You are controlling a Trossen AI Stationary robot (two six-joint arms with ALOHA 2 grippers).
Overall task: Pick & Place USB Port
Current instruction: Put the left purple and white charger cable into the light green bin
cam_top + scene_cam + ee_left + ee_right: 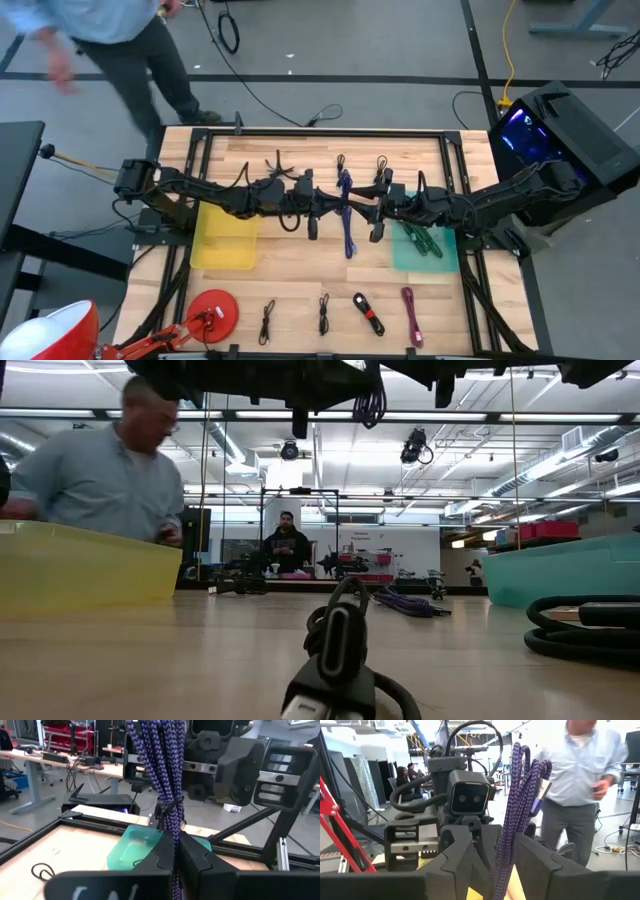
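A purple braided USB cable bundle [346,222] hangs over the middle of the table, where both arms meet. My left gripper [175,852] comes from the table's left and is shut on it. My right gripper [496,851] comes level from the right and is open, one finger on each side of the same bundle. A black tie [167,807] binds the bundle. Its loops [522,757] and a plug [543,790] stand above the fingers. In the low view a short length of the cable [370,400] hangs down from above. My left gripper pinches the bundle's strands [174,845] between its two fingers, just below the black tie. The fingers come level from the table's left and lie across the bundle. The bundle stands upright in the hold, lifted clear of the table. My right gripper's fingers [535,857] flank the strands [504,855]; I cannot tell whether they touch.
A yellow bin [225,240] lies at the left and a teal bin [425,250], holding a green cable, at the right. Several loose cables lie along the far edge [340,163] and the near edge [368,312]. A red lamp [212,312] stands near left. A person [110,30] moves beyond the far left corner.
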